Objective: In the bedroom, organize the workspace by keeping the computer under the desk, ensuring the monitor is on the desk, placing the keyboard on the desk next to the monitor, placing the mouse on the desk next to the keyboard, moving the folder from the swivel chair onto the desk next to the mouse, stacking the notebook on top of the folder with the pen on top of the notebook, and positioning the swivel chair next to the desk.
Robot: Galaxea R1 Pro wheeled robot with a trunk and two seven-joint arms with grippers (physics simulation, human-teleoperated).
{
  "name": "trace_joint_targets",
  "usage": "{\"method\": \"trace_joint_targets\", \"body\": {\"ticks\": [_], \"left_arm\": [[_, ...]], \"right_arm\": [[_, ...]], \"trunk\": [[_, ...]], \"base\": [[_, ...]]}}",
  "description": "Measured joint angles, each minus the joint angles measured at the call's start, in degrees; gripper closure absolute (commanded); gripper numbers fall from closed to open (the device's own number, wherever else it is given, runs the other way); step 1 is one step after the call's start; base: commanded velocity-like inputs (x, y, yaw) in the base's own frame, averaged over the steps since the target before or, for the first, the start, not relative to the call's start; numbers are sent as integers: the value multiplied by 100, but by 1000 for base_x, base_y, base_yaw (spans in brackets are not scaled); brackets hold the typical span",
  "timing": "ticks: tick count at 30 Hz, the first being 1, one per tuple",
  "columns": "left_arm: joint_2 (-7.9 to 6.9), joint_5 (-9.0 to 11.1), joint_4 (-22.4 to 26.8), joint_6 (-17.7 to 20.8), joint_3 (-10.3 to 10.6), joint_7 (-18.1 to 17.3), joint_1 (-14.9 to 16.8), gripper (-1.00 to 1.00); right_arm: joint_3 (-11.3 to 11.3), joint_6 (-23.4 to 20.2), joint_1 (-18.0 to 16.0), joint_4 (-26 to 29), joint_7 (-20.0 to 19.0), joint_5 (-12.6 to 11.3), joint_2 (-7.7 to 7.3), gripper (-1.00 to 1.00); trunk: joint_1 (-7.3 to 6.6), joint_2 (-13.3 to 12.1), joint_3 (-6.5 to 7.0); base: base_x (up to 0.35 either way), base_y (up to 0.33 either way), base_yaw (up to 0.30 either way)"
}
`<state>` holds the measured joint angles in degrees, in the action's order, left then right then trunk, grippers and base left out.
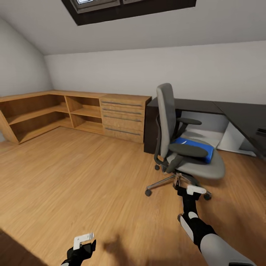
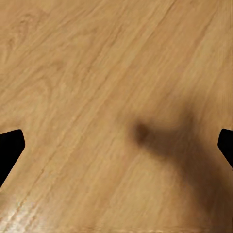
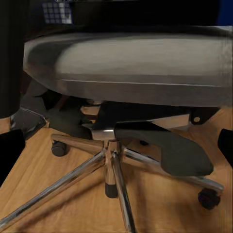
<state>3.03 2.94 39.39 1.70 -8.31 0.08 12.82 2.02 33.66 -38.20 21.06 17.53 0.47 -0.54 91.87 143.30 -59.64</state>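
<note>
Far left, the light-wood shelf unit point(image 1: 51, 111) and drawer chest point(image 1: 123, 116) line the wall. Near left, the left gripper point(image 1: 83, 242) hangs low over bare wood floor point(image 2: 97, 73), jaws apart. Centre-right, the swivel chair point(image 1: 184, 147) stands before the desk point(image 1: 236, 114), the folder point(image 1: 195, 147) flat on its seat (bright blue). The right gripper point(image 1: 190, 190) sits at the chair's chrome base point(image 3: 109, 165), jaws apart, folder above and beyond them.
</note>
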Motion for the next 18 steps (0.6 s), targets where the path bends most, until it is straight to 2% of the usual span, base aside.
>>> {"method": "trace_joint_targets", "body": {"ticks": [7,18], "left_arm": [[0,0,-1,-2,1,-12,1,-100],[0,0,-1,-3,1,-22,1,-100]], "right_arm": [[1,0,1,1,0,0,-1,-100],[0,0,1,0,0,1,-1,-100]], "trunk": [[-2,0,36],[-3,0,108]], "base": [[-225,0,-148],[-33,0,-197]]}}
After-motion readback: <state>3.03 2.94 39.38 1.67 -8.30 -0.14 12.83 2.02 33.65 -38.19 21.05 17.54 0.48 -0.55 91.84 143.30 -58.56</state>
